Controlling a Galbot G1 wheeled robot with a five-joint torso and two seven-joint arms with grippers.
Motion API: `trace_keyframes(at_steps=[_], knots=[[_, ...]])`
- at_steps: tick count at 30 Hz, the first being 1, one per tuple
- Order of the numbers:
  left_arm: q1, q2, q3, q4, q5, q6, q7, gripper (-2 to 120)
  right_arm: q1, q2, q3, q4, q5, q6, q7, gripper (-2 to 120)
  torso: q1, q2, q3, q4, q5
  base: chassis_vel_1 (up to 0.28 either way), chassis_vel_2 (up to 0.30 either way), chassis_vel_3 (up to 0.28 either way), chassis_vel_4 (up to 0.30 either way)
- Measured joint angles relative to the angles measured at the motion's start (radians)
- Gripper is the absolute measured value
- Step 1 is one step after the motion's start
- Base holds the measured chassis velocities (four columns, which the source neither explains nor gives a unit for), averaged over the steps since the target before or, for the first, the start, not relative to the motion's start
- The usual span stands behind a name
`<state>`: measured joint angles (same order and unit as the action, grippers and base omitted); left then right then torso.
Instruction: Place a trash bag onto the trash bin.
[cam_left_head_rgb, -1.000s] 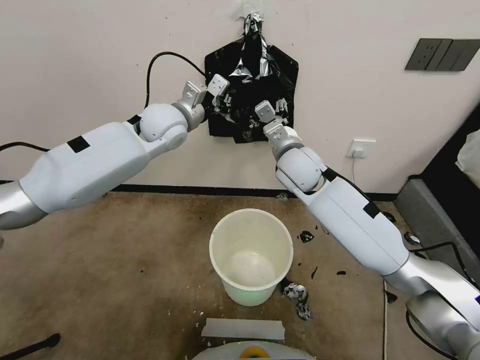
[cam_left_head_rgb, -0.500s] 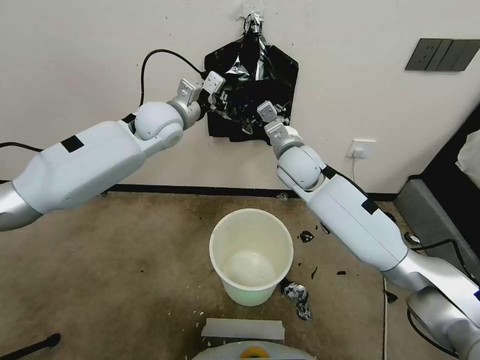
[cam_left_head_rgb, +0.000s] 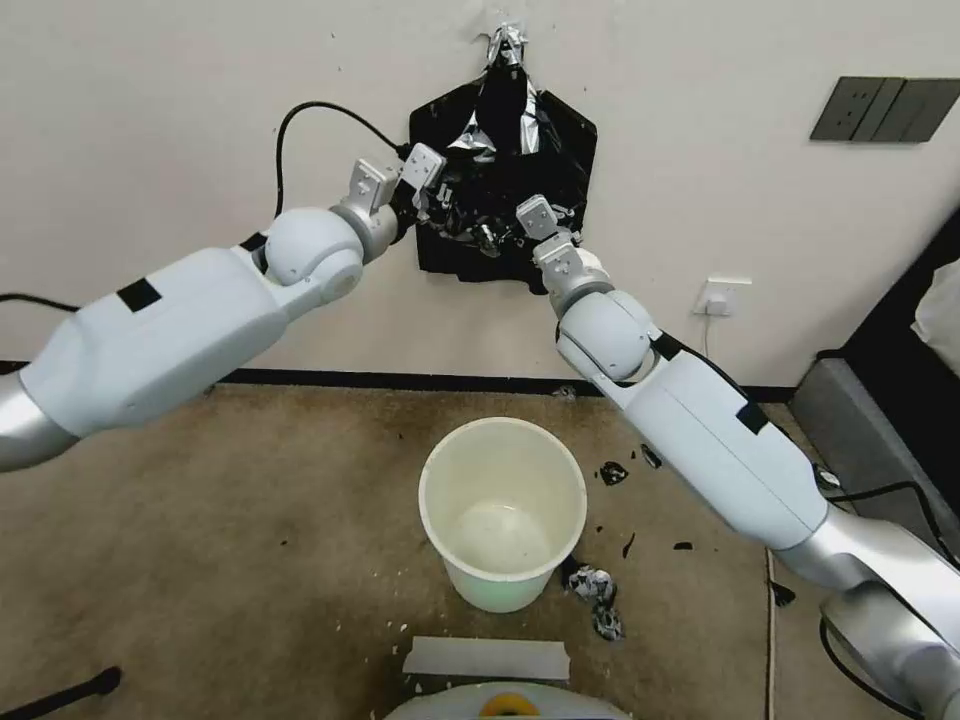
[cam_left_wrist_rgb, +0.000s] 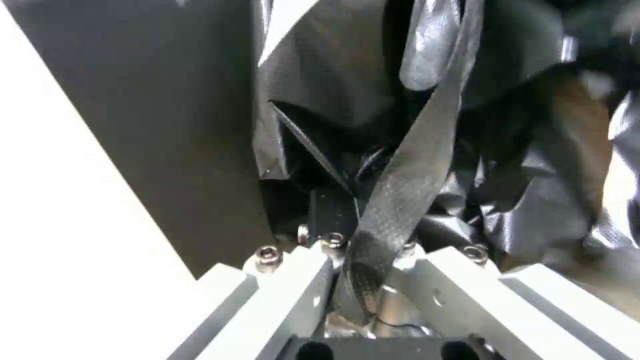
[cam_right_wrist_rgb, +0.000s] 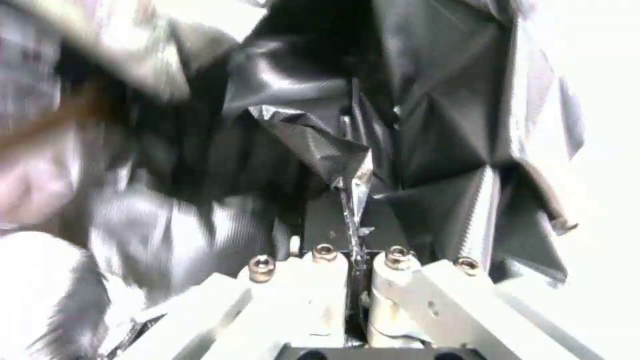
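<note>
Against the wall, the trash bag (cam_left_head_rgb: 470, 215) hangs crumpled in front of the flat bag pack (cam_left_head_rgb: 560, 150). Left gripper (cam_left_head_rgb: 440, 205) is closed on a strip of its film (cam_left_wrist_rgb: 393, 200); right gripper (cam_left_head_rgb: 520, 235) is pinched tight on a thin fold (cam_right_wrist_rgb: 352, 200). Below on the carpet (cam_left_head_rgb: 250, 520), well apart, the trash bin (cam_left_head_rgb: 502, 500) stands upright. Black scraps (cam_left_head_rgb: 612, 472) and a crumpled wad (cam_left_head_rgb: 598, 590) lie beside it. Fingertips are buried in plastic and hard to make out.
</note>
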<state>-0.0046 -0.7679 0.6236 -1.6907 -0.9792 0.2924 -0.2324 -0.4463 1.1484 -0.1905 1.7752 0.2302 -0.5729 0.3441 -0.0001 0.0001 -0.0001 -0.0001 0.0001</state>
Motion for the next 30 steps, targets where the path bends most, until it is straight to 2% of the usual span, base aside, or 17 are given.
trace_keyframes(at_steps=[3,5,6,7,10,13,14,15,17,20,21,23,24,26,27,28,30], knots=[[0.08,0.005,-0.048,-0.039,-0.006,0.023,-0.02,0,-0.021,-0.008,0.007,0.037,0.046,-0.024,0.007,0,0.0,0.0,0.0,0.0002,-0.0005,0.0,0.0,0.0,0.0],[0.18,0.009,-0.127,-0.092,-0.007,0.046,-0.04,0,-0.06,-0.021,0.015,0.075,0.063,-0.032,0.007,0,0.0,0.0,0.0,0.0002,-0.0004,0.0,0.0,0.0,0.0],[0.18,0.009,-0.127,-0.092,-0.007,0.046,-0.04,0,-0.06,-0.021,0.015,0.075,0.063,-0.032,0.007,0,0.0,0.0,0.0,0.0002,-0.0004,0.0,0.0,0.0,0.0],[0.229,0.011,-0.179,-0.123,-0.006,0.052,-0.045,0,-0.086,-0.028,0.024,0.101,0.071,-0.034,0.007,0,0.0,0.0,0.0,0.0,0.0001,0.0,0.0,0.0,0.0],[0.264,0.014,-0.239,-0.158,-0.005,0.057,-0.046,0,-0.109,-0.035,0.042,0.136,0.075,-0.034,0.008,0,0.0,0.0,0.0,0.0001,-0.0001,0.0,0.0,0.0,0.0],[0.323,0.021,-0.333,-0.21,-0.007,0.069,-0.048,0,-0.154,-0.056,0.074,0.206,0.097,-0.04,0.008,0,0.0,0.0,0.0,-0.0001,0.0,0.0,0.0,0.0,0.0],[0.323,0.021,-0.333,-0.21,-0.007,0.069,-0.048,0,-0.154,-0.056,0.074,0.206,0.097,-0.04,0.008,0,0.0,0.0,0.0,-0.0001,0.0,0.0,0.0,0.0,0.0],[0.374,0.025,-0.393,-0.247,-0.007,0.081,-0.051,0,-0.186,-0.069,0.093,0.247,0.106,-0.04,0.008,0,0.0,0.0,0.0,0.0,0.0001,0.0,0.0,0.0,0.0],[0.402,0.025,-0.424,-0.264,-0.008,0.089,-0.052,0,-0.2,-0.075,0.103,0.265,0.11,-0.04,0.008,0,0.0,0.0,0.0,0.0,0.0,0.0,0.0,0.0,0.0],[0.557,0.02,-0.578,-0.346,-0.01,0.121,-0.056,0,-0.269,-0.106,0.15,0.351,0.124,-0.039,-0.011,0,0.0,0.0,0.0,0.0,0.0,0.0,0.0,0.0,0.0],[0.557,0.02,-0.578,-0.346,-0.01,0.121,-0.056,0,-0.269,-0.106,0.15,0.351,0.124,-0.039,-0.011,0,0.0,0.0,0.0,0.0,0.0,0.0,0.0,0.0,0.0],[0.642,0.019,-0.645,-0.397,-0.039,0.131,-0.076,0,-0.31,-0.126,0.171,0.396,0.145,-0.038,-0.019,0,0.0,0.0,0.0,0.0001,-0.0005,0.0,0.0,0.0,0.0],[0.642,0.019,-0.645,-0.397,-0.039,0.131,-0.076,0,-0.31,-0.126,0.171,0.396,0.145,-0.038,-0.019,0,0.0,0.0,0.0,0.0001,-0.0005,0.0,0.0,0.0,0.0],[0.732,0.006,-0.717,-0.481,-0.131,0.147,-0.132,0,-0.367,-0.147,0.197,0.45,0.176,-0.038,-0.02,0,0.0,0.0,0.0,0.0002,-0.0001,0.0,0.0,0.0,0.0],[0.732,0.006,-0.717,-0.481,-0.131,0.147,-0.132,0,-0.367,-0.147,0.197,0.45,0.176,-0.038,-0.02,0,0.0,0.0,0.0,0.0002,-0.0001,0.0,0.0,0.0,0.0],[0.77,-0.001,-0.744,-0.528,-0.187,0.153,-0.168,0,-0.396,-0.158,0.21,0.477,0.182,-0.038,-0.023,0,0.0,0.0,0.0,0.0001,-0.0001,0.0,0.0,0.0,0.0],[0.785,-0.003,-0.753,-0.548,-0.208,0.156,-0.183,0,-0.411,-0.163,0.219,0.492,0.184,-0.037,-0.028,0,0.0,0.0,0.0,0.0,0.0001,0.0,0.0,0.0,0.0]])
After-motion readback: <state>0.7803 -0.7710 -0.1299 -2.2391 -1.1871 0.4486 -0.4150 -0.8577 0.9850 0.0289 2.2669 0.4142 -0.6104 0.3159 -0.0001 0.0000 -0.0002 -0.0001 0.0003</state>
